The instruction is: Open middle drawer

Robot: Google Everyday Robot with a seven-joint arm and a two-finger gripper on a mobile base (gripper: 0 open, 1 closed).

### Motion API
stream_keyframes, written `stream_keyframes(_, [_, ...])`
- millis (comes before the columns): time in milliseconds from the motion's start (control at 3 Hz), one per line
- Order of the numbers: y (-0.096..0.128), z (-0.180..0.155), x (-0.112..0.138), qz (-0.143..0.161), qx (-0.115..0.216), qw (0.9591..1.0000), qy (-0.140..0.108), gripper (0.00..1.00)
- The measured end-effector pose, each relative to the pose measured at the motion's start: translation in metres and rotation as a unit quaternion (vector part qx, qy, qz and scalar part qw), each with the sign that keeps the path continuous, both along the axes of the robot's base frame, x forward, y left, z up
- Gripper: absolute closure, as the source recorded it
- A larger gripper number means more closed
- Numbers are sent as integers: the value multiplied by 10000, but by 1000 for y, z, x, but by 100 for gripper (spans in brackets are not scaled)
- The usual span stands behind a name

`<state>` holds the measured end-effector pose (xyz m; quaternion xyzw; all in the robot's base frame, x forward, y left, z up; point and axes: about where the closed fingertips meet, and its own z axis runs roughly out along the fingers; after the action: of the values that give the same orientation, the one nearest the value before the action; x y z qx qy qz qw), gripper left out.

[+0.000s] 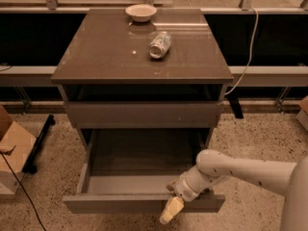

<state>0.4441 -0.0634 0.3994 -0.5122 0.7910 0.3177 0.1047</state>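
The middle drawer [120, 203] is pulled far out of the taupe-grey cabinet [144, 52]. Its pale grey inside [139, 153] is open to view and holds nothing I can see. Its flat front faces me near the bottom of the view. The taller top drawer front [144, 114] above it is closed. The lowest drawer front is hidden beneath the open drawer. My gripper [172, 209] reaches in from the right on the white arm [240, 170] and sits at the top edge of the middle drawer's front, right of its centre.
A pale bowl [141, 12] and a can lying on its side [160, 44] rest on the cabinet top. A cardboard box [12, 150] and a black bar [39, 141] lie on the speckled floor at left. A cable [248, 47] hangs at right.
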Motion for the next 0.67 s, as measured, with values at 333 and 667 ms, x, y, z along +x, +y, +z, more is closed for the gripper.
stream_keyframes(333, [0, 0, 0, 0, 0, 10000, 1, 0])
stream_keyframes(667, [-4, -4, -18, -92, 33, 9996, 252, 8])
